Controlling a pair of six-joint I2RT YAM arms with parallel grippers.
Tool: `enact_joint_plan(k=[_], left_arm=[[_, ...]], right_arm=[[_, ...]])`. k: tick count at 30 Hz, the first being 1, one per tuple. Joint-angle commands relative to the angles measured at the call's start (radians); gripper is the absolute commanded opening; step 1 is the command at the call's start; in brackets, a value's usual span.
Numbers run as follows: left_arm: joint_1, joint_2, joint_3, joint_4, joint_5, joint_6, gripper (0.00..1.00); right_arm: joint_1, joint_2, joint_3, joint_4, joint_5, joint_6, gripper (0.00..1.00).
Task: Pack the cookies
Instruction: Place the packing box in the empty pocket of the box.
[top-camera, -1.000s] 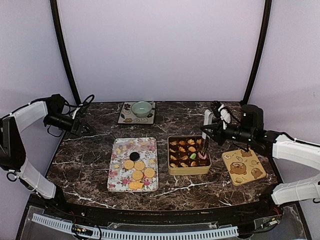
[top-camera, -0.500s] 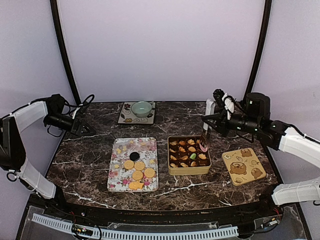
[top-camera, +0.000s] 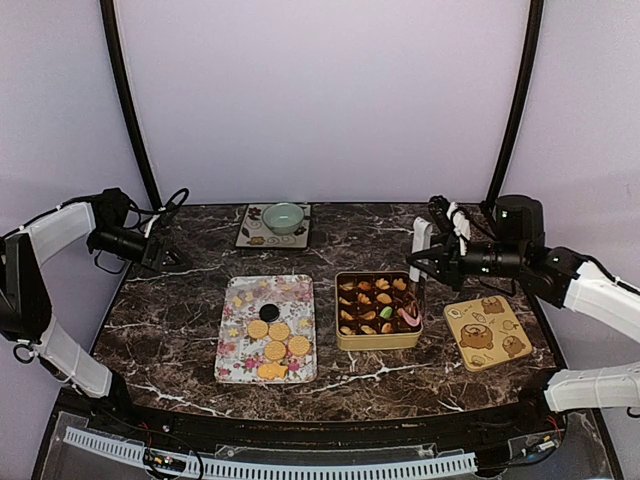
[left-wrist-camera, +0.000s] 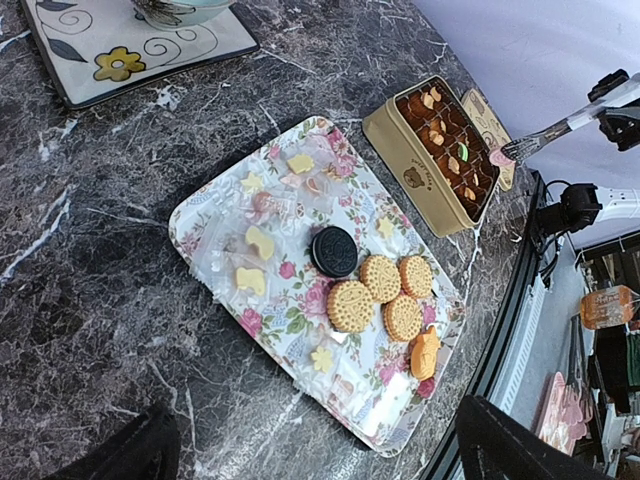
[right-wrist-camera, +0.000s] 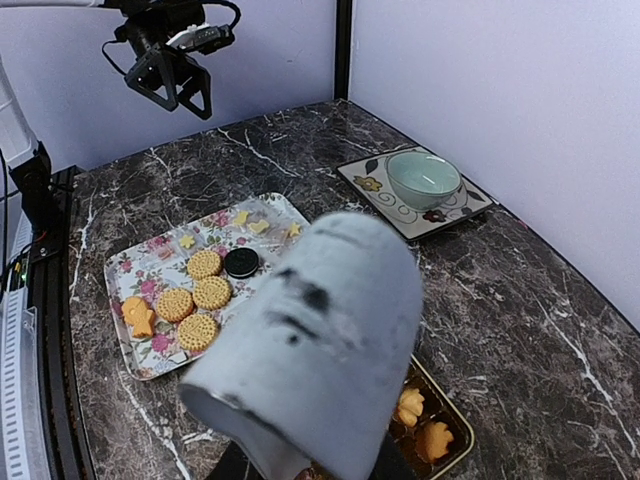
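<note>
Right claw (top-camera: 432, 259) withdrew tool (top-camera: 419, 238) — cookies (top-camera: 383, 298) below-left.

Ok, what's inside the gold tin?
The gold tin holds golden-orange cookies in dark compartments, plus a green cookie and a pink cookie. The serving tool covers its far right corner; anything beneath the cookies is hidden.

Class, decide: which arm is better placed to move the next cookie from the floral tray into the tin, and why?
Right. The right claw grips the utensil at the tin, next to the floral tray; the left claw hangs open and empty at the table's left edge.
</note>
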Motion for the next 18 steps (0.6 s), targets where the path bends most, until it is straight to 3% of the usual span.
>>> enact_joint_plan(k=[1, 18], left_arm=[[0.004, -0.013, 0.011, -0.022, 0.014, 0.003, 0.99], [0.004, -0.010, 0.006, -0.020, 0.016, 0.005, 0.99]], right_arm=[[-0.001, 0.030, -0.011, 0.036, -0.064, -0.021, 0.00], [0.037, 0.130, 0.083, -0.087, -0.077, -0.220, 0.00]])
